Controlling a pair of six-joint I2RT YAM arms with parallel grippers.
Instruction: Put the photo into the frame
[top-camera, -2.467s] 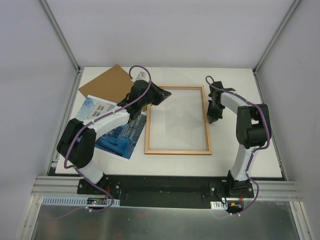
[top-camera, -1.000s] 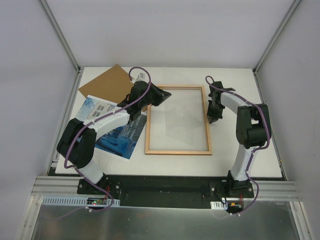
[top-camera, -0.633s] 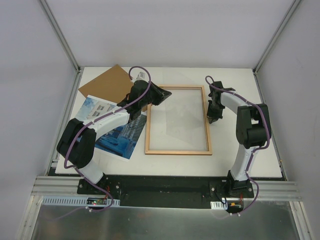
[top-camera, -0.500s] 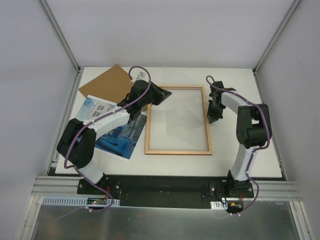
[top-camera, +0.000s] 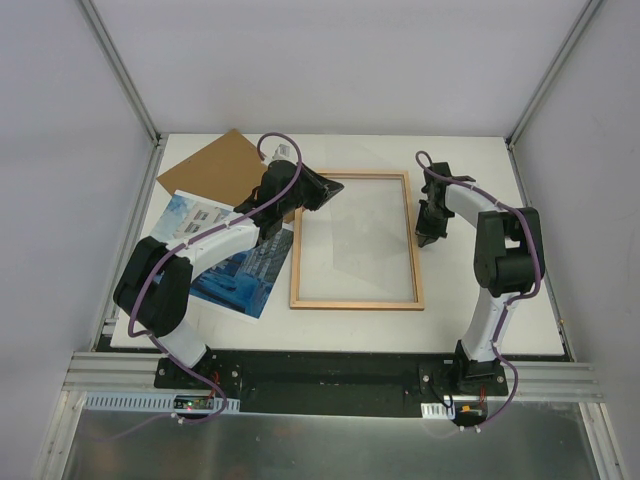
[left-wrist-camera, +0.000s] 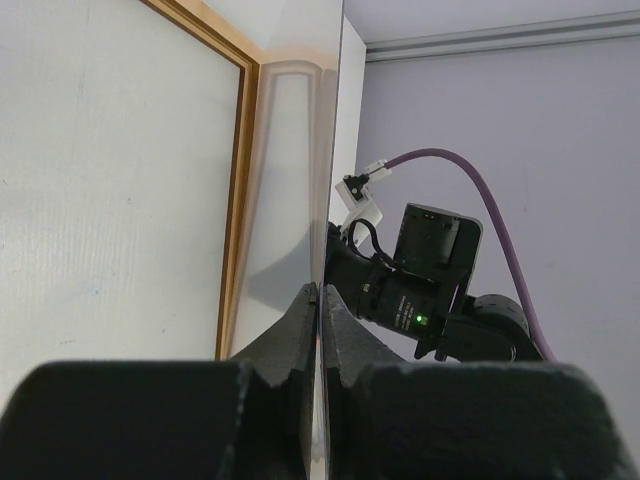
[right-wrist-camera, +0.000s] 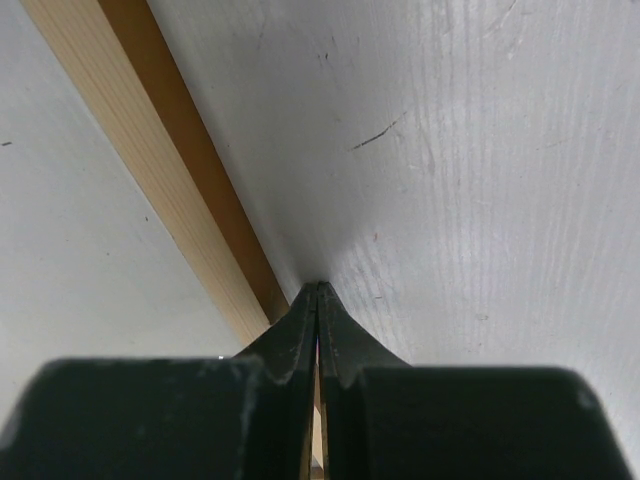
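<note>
The frame (top-camera: 355, 302), a thin orange-brown wooden border, lies flat mid-table. My left gripper (top-camera: 325, 190) is at its far left corner, shut on the edge of the clear pane (top-camera: 350, 240); the pane seems lifted at that corner. In the left wrist view the gripper (left-wrist-camera: 320, 295) pinches the thin pane (left-wrist-camera: 290, 180) edge-on, above the border (left-wrist-camera: 240, 150). The photo (top-camera: 232, 262), blue buildings, lies flat left of the frame, partly under the left arm. My right gripper (top-camera: 427, 238) is shut and empty, its tips down beside the right border; the right wrist view (right-wrist-camera: 318, 288) shows the tips against the border (right-wrist-camera: 150, 150).
A plain brown board (top-camera: 215, 168) lies at the back left, partly under the photo's far end and the left arm. Grey walls with metal posts close in the white table (top-camera: 480, 300) on three sides.
The right gripper has shifted very slightly to the right beside the frame's border. The left gripper still holds the pane in the same place.
</note>
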